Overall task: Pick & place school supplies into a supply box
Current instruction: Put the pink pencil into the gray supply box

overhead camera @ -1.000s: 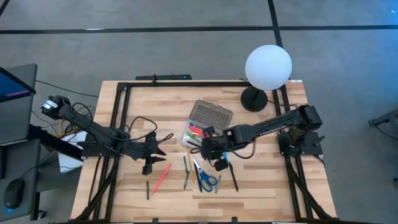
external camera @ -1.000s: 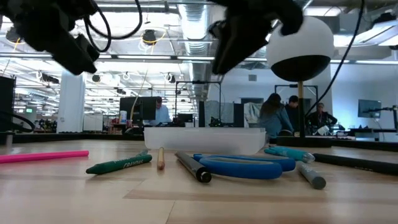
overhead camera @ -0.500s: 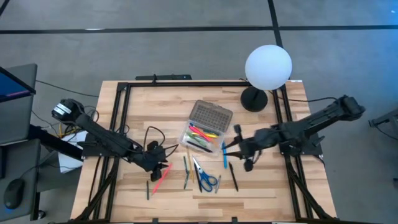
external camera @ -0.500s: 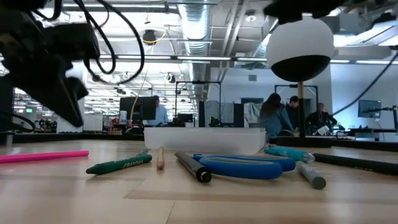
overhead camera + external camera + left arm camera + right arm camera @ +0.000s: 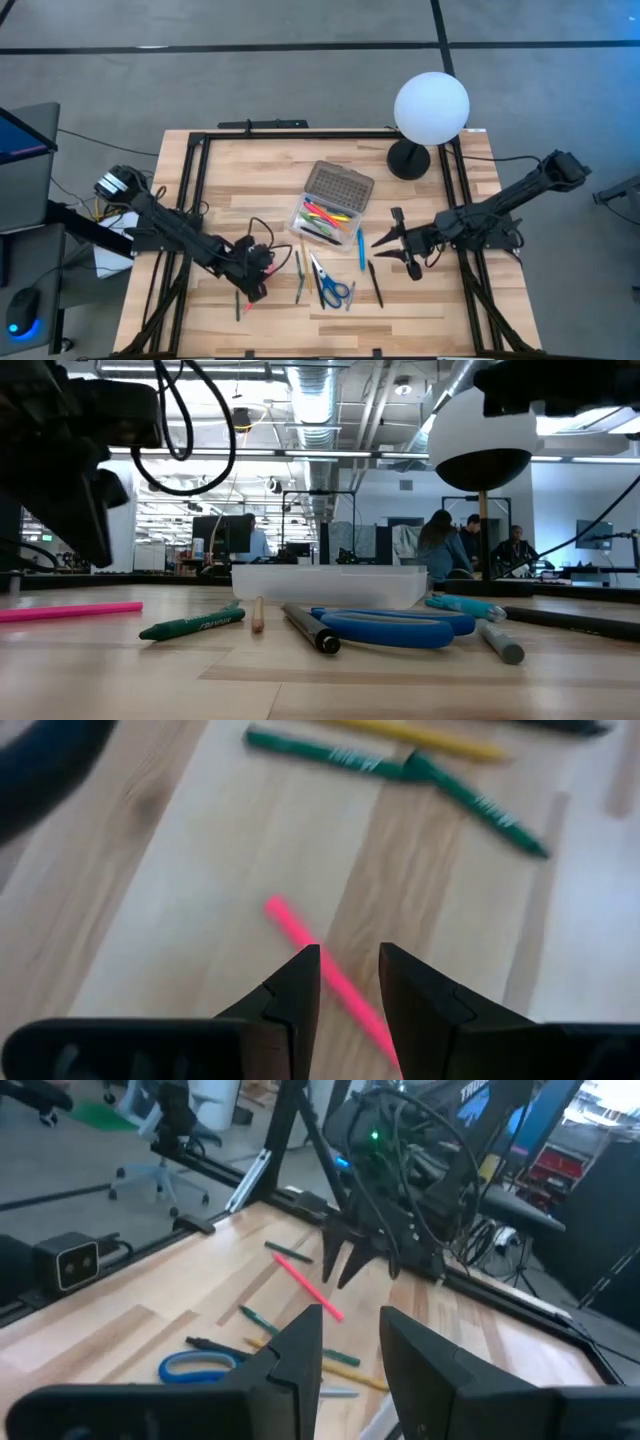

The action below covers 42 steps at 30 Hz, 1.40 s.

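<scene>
Left gripper (image 5: pixel 349 982) straddles the pink pen (image 5: pixel 325 973), fingers narrowly apart, nothing gripped. Right gripper (image 5: pixel 385 240), spread open and empty, hovers beside the supply box (image 5: pixel 328 204). Green pen (image 5: pixel 192 625) lettering illegible.

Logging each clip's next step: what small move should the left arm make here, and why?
Probably lower a little and close. In the left wrist view the left gripper is open with the pink pen running between its fingers, seemingly just above it. The right gripper waits, open, right of the box, which already holds some pens.
</scene>
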Available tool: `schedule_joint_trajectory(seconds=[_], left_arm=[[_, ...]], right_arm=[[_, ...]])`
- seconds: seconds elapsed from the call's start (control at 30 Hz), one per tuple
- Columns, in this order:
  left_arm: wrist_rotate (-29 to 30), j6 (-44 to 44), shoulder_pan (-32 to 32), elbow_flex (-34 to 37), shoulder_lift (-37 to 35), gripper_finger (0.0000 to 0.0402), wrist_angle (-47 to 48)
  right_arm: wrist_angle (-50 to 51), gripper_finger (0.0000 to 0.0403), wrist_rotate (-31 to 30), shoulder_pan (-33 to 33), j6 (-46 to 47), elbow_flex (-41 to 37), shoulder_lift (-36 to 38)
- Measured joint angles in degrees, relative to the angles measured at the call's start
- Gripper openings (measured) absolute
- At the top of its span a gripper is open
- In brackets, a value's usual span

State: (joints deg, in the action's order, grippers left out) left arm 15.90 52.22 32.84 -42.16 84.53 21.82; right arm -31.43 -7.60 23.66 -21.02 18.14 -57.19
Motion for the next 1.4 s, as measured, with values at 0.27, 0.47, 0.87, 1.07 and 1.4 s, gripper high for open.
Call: schedule_joint_trajectory(seconds=[0.27, 0.47, 0.87, 1.07, 1.4], left_arm=[[-2.7, 10.5, 0.7, -8.0, 5.2, 0.0098, 11.4], [-7.0, 10.4, 0.7, -11.7, 11.3, 0.0098, 12.0], [-8.1, 12.4, 0.7, -12.6, 13.1, 0.0098, 16.4], [-8.1, 12.5, 0.7, -12.6, 13.1, 0.0098, 16.6], [-8.1, 13.6, 0.7, -12.6, 13.1, 0.0098, 16.2]], right_arm=[[-8.2, 0.0097, -0.1, 1.1, 0.0, -2.5, -5.8], [-12.7, 0.0097, -0.1, 1.0, 0.0, -3.4, -9.5], [-13.8, 0.0097, -0.1, 1.0, 0.0, -3.4, -10.6], [-13.7, 0.0097, -0.1, 1.0, 0.6, -3.4, -10.6], [-13.5, 0.0097, 0.0, 1.0, 1.6, -3.4, -10.6]])
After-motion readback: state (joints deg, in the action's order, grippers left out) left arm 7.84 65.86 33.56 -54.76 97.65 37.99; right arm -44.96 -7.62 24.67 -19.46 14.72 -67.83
